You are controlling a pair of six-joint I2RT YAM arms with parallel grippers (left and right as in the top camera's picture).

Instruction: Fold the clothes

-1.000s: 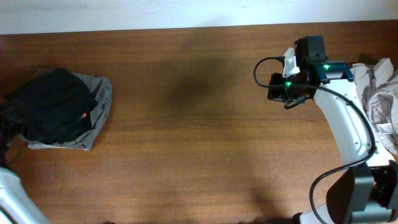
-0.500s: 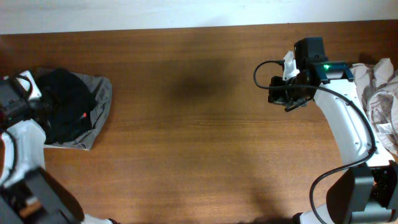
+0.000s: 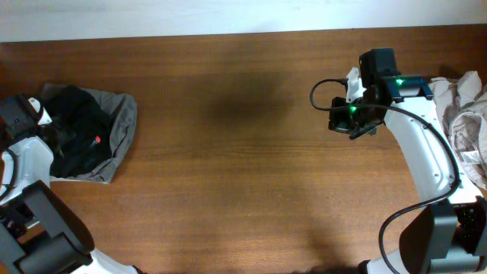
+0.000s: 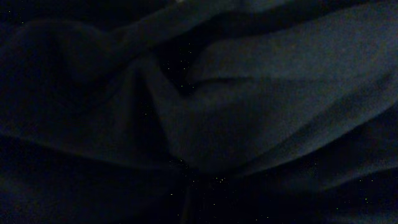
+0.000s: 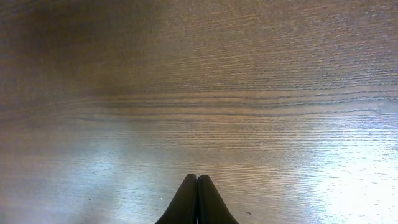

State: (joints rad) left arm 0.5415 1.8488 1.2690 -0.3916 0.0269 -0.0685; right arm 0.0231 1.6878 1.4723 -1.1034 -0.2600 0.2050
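The clothes (image 3: 91, 129) lie heaped at the worktop's (image 3: 228, 190) left edge, the left gripper (image 3: 53, 138) buried in them, its opening impossible to tell; the right gripper (image 5: 197, 182), closed and empty, hovers well apart toward the right edge.

overhead: fixed above, looks straight down from afar on the whole worktop (image 3: 243, 167) | left wrist: pressed close against black clothes (image 4: 249, 106) at the worktop's left edge, fabric fills the dim frame | right wrist: low over bare worktop near the right edge, facing down, right hand (image 5: 197, 182) at frame bottom | shared: overhead covers both spots, wrist views overlap nowhere
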